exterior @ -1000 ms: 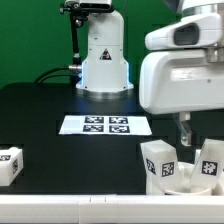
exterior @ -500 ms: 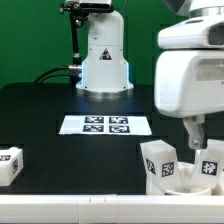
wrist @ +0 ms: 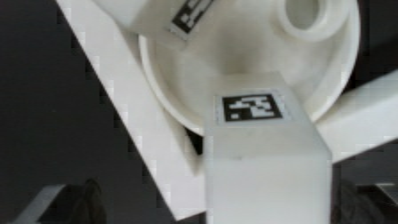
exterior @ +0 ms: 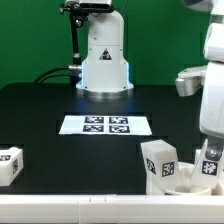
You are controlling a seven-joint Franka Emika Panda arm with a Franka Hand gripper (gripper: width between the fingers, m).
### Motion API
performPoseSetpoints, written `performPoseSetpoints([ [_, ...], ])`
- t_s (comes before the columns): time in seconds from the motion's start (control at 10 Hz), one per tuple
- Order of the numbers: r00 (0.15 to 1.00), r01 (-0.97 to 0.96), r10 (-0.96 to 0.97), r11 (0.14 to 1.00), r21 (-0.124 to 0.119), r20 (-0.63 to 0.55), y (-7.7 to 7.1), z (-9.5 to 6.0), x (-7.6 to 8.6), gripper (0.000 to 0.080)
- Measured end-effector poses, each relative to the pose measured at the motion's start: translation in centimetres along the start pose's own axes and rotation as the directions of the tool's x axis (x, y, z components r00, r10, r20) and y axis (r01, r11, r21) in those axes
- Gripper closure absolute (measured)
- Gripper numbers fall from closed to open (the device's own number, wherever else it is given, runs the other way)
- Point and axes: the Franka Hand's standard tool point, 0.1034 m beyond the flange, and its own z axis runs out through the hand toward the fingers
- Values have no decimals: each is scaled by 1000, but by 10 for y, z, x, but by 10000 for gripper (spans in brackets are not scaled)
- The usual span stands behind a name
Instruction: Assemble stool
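Stool pieces — thick round white plastic seat (wrist: 222, 65), chunky white legs (exterior: 160, 163) — crowd the foreground at the exterior view's right; the gripper (exterior: 207, 149), jaws spread wide and empty, hangs just above, where a crooked descent could topple a leg; flat white marker board (exterior: 105, 125) beyond.

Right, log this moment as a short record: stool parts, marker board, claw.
seat: round white disc, tagged, right under the wrist camera
lone leg: exterior view's left, apart from the other parts
right-side leg: exterior view's right, near the arm
marker board: flat on the table, mid-scene
claw: open, holding nothing, low over the seat
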Motion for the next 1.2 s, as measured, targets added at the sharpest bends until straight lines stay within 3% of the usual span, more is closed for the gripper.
performPoseSetpoints([
  [0.5, 1000, -13, 13, 1000, -3, -2, 1, 8, -2, 150],
  [0.7, 998, -65, 65, 998, -3, -2, 2, 8, -2, 410],
  [0.8, 998, -66, 66, 998, -2, -2, 2, 8, -3, 465],
  [1.2, 941, -339, 339, 941, -2, -4, 3, 8, -3, 465],
])
